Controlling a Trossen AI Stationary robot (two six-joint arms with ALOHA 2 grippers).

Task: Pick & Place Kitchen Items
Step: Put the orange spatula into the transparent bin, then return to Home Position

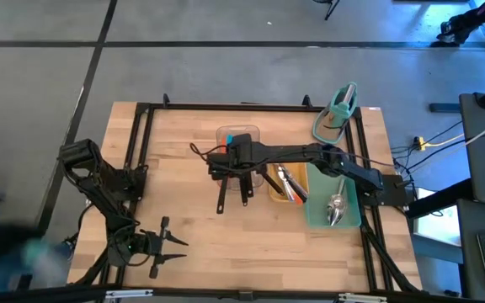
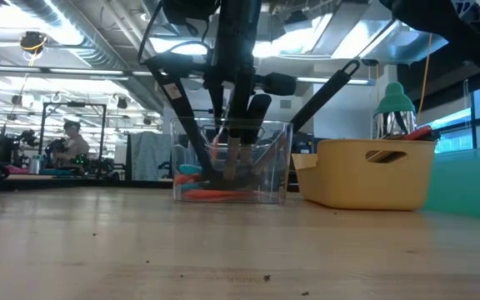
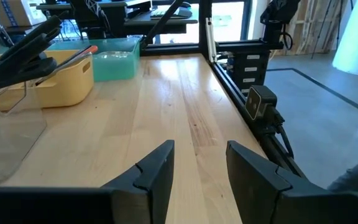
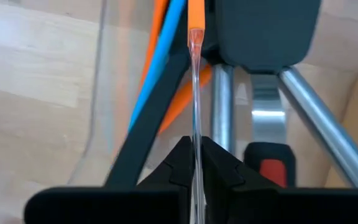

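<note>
The left gripper [image 1: 168, 244] waits over the near left corner of the wooden table [image 1: 183, 219], its two fingers [image 3: 157, 171] parted with bare wood between them and nothing held.

Further in, at mid-table, the right arm stretches across from the right side and its gripper [image 1: 236, 156] hangs over the clear tray [image 1: 241, 133]. In the wrist view its fingertips [image 4: 180, 163] are pinched together on the thin clear shaft of an orange-ended utensil. The utensil is in its grasp.

Just past the fingertips, inside the tray, lie a blue spatula handle [image 4: 160, 59], orange handles [image 4: 196, 15] and the shiny steel arms of tongs [image 4: 319, 134] with a black and red grip; a black handle [image 4: 145, 137] slants across them. From table height the orange [image 2: 219, 195] and blue [image 2: 188, 169] items show on the tray floor below the gripper.

Several black handles [image 1: 232, 192] stick out from the tray.

To the right, a yellow tray [image 1: 286, 183] holds more utensils, and a green tray [image 1: 335, 206] beside it holds steel spoons [image 1: 337, 209]. At the far right corner stands a teal stand [image 1: 337, 114].
</note>
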